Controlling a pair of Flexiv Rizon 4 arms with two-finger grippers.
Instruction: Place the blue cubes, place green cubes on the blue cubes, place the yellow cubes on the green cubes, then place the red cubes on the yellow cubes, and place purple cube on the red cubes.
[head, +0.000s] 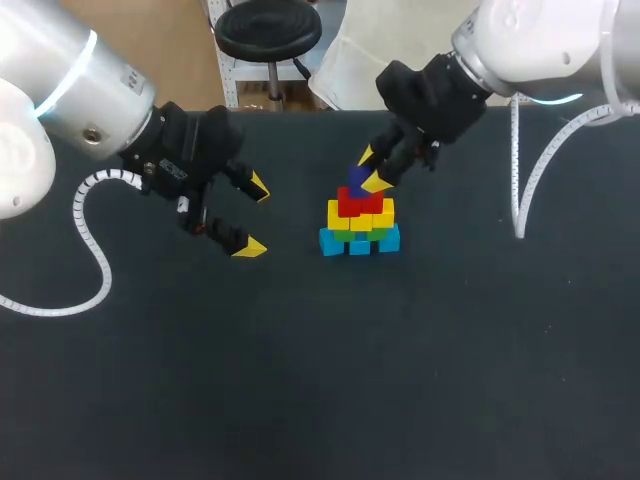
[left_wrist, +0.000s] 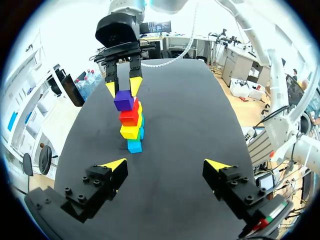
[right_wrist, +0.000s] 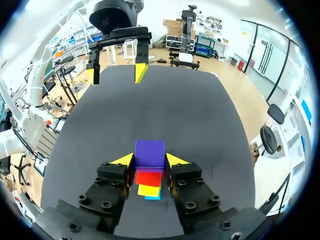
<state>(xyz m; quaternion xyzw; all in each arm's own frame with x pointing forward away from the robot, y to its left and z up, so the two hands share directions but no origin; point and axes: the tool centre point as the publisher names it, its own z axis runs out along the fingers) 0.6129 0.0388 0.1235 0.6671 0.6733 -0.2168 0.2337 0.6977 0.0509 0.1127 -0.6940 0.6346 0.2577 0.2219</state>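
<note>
A stepped stack of cubes (head: 360, 222) stands mid-table: blue cubes (head: 359, 242) at the bottom, green above them, then yellow cubes (head: 361, 217), then red cubes (head: 360, 200). The purple cube (right_wrist: 149, 153) sits at the very top, with my right gripper (right_wrist: 149, 159) shut on it from both sides; it also shows as the purple cube (left_wrist: 123, 100) in the left wrist view. My left gripper (head: 256, 216) hangs wide open and empty to the left of the stack, its yellow tips well apart.
The black table (head: 420, 360) carries nothing else that I can see. A white cable (head: 525, 190) of my right arm hangs over the table at the right, and the left arm's white cable (head: 90, 240) loops at the left.
</note>
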